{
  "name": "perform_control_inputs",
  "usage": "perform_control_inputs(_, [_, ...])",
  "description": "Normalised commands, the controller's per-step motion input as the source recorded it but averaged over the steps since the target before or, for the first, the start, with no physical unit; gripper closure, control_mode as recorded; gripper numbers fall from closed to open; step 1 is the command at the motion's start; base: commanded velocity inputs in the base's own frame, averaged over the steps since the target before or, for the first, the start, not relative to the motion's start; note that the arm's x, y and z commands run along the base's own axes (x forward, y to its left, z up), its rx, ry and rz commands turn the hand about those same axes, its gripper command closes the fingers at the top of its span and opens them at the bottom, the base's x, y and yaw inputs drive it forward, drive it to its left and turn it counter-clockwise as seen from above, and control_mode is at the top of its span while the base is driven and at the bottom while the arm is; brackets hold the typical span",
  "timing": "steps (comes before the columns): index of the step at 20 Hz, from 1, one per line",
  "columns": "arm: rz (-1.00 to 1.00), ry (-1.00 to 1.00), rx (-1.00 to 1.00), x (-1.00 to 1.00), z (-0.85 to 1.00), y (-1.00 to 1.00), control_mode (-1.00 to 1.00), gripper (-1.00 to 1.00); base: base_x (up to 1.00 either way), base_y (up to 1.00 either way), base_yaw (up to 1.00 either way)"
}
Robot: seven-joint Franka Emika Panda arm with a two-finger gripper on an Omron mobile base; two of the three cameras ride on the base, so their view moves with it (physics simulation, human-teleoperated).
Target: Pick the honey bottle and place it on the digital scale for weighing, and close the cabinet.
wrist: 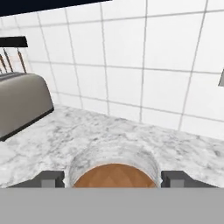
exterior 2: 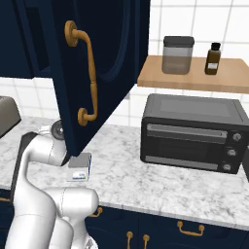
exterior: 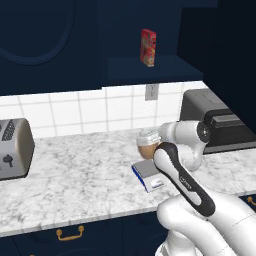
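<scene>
Jaws [wrist: 113,179] spread wide flank the honey bottle [exterior: 148,151], hold unclear, near back edge of the digital scale [exterior: 149,169].

I'm seeing amber-brown showing in the honey bottle [exterior: 148,150], and grey topping the blue-edged digital scale [exterior: 148,170]. Grey marbling is veining the white counter [exterior: 75,180]; the cabinet [exterior 2: 104,58] is showing navy.
</scene>
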Motion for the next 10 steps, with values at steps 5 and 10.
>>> perform_control_inputs(5, [0.37, -0.04, 0.00, 0.06, -0.45, 0.00, -1.00, 1.00, 0.00, 0.00, 0.00])
perform_control_inputs(10, [0.27, -0.06, 0.00, 0.04, -0.25, 0.04, -1.00, 1.00, 0.00, 0.00, 0.00])
